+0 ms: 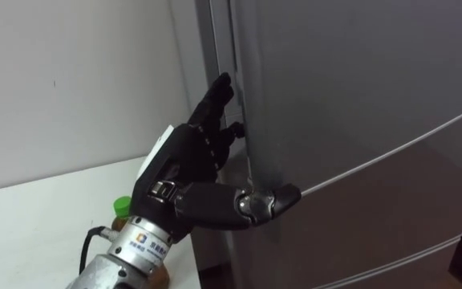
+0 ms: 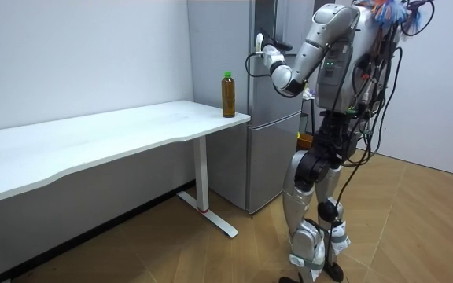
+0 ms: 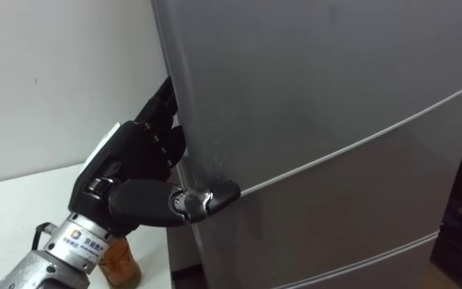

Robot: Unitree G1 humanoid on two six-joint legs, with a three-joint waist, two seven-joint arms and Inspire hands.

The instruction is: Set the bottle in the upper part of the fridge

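The bottle (image 2: 228,94), brown liquid under a green cap (image 1: 123,207), stands upright at the end of the white table (image 2: 93,134), right beside the grey fridge (image 1: 359,96). My left hand (image 1: 187,164) is raised at the left edge of the upper fridge door. Its fingers reach into the seam along that edge and its thumb (image 1: 275,201) lies across the door's front. The door looks slightly open. My forearm hides most of the bottle (image 3: 120,261) in the eye views. I stand upright in front of the fridge.
A pale seam (image 1: 391,152) marks the bottom of the upper door, with a lower door (image 1: 375,225) under it. The table end (image 1: 22,217) butts against the fridge's left side. A white wall (image 1: 70,80) runs behind the table. Wooden floor (image 2: 415,228) lies open around my feet.
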